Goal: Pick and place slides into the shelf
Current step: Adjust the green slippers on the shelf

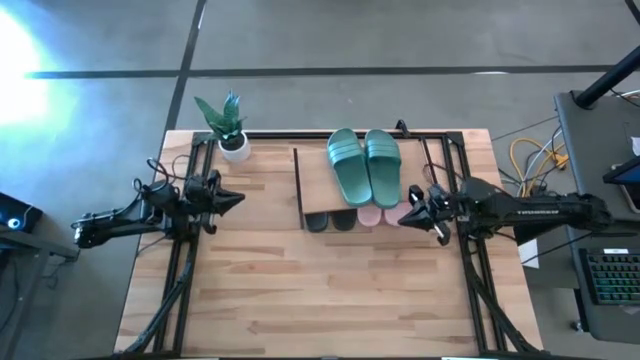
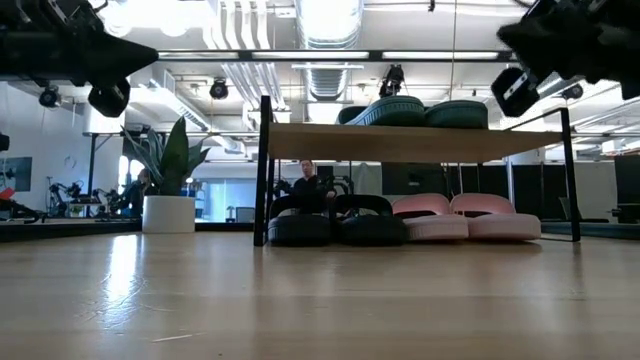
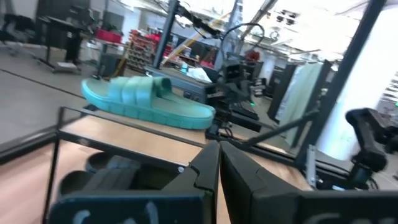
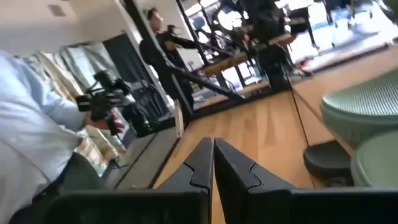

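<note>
This is a robotics lab or workshop in an industrial hall — bare ceiling ducts [image 2: 330, 25] and strip lights run overhead above a polished concrete floor [image 1: 400, 35]. The wooden worktable [image 1: 330, 300] stands in open floor space, with yellow cables [image 1: 530, 155] and a keyboard [image 1: 610, 275] on a side desk at the right. Far behind, more robot rigs on stands [image 2: 70, 190], red parts bins on racking [image 3: 143, 43] and a person standing at a robot rig — a potted plant [image 1: 228, 125] softens one table corner.
</note>
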`<act>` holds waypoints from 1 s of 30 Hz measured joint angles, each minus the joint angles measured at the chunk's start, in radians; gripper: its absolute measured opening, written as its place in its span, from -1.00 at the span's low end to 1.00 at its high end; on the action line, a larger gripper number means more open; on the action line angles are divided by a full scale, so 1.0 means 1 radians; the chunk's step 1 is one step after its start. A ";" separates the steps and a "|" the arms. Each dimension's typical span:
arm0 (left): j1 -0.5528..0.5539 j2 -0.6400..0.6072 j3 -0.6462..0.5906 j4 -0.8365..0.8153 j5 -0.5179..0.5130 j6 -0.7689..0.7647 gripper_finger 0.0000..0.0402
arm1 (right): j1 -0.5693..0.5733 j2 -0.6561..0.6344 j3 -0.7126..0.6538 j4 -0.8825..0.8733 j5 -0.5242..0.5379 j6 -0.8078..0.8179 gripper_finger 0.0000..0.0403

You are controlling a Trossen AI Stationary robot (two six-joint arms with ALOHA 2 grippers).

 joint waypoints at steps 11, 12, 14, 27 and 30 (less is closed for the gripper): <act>0.000 0.000 0.000 0.006 -0.051 0.021 -1.00 | 0.000 -0.308 -0.115 -0.048 0.056 0.002 -0.96; 0.000 0.000 0.000 0.006 -0.052 0.021 -1.00 | 0.000 -0.330 -0.122 -0.065 0.057 0.002 -0.96; 0.000 0.001 -0.001 0.006 -0.052 0.021 -1.00 | 0.000 -0.367 -0.125 -0.102 0.062 0.002 -0.96; -0.001 -0.002 -0.009 0.010 -0.046 0.027 -1.00 | 0.000 -0.502 -0.151 -0.194 0.083 -0.036 -0.96; 0.000 -0.002 -0.038 0.007 -0.006 0.026 -1.00 | 0.000 -0.502 -0.151 -0.199 0.083 -0.053 -0.96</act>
